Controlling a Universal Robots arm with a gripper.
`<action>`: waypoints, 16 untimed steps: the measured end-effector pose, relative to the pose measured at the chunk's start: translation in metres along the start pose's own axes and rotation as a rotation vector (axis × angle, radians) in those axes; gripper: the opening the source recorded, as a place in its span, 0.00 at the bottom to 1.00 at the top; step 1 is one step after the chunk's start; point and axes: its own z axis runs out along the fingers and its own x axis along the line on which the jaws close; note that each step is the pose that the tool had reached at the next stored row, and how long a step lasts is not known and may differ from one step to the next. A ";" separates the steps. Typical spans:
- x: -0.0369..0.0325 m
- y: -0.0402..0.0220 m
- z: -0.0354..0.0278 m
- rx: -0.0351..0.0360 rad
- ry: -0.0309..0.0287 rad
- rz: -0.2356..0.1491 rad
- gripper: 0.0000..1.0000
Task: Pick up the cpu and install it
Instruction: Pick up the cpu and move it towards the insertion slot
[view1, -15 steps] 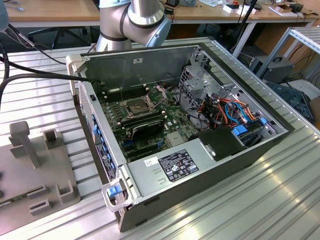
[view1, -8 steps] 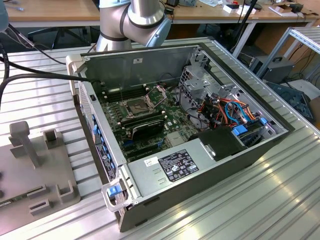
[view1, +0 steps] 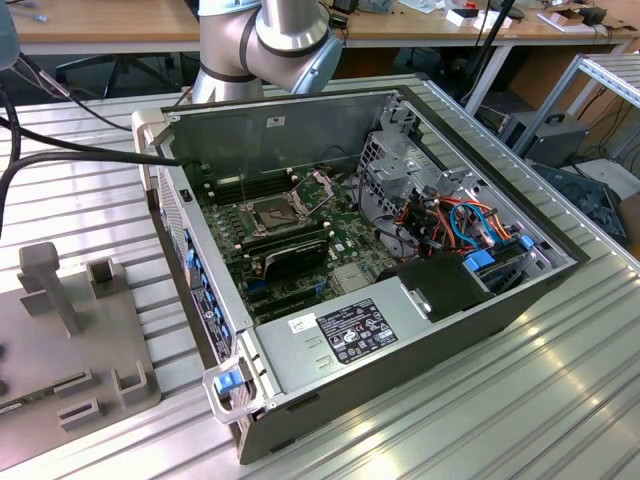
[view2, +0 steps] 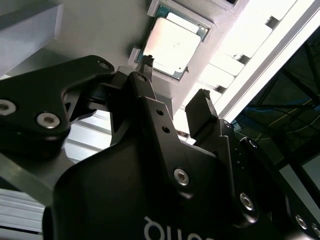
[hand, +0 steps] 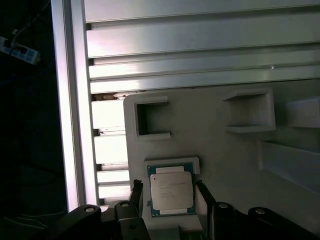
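Note:
The cpu (hand: 171, 194) is a small square chip with a dull silvery face and a green rim. It lies flat in a shallow pocket of a grey holder plate (hand: 230, 155). My gripper (hand: 170, 196) is open, with one black finger (hand: 136, 192) on each side of the chip and nothing between them. In the second wrist view the cpu (view2: 172, 47) lies just beyond the spread fingertips (view2: 202, 100) of the gripper (view2: 175, 80), apart from them. In the exterior view the dark socket (view1: 272, 212) on the green motherboard (view1: 345, 235) has its metal frame hinged up.
The open computer case (view1: 400, 330) stands on a ribbed aluminium table (view1: 500, 420), with a power supply (view1: 345, 335) and bundled cables (view1: 460, 220) inside. The grey holder plate (view1: 70, 340) with upright blocks sits at the exterior view's left. The table's edge rail (hand: 70, 100) runs beside the holder.

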 end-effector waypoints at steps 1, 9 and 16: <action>0.0000 0.0000 0.0008 0.0001 0.0001 0.000 0.54; -0.0005 -0.0054 0.0096 0.0001 0.0001 0.000 0.54; -0.0005 -0.0054 0.0100 0.0000 0.0000 0.000 0.54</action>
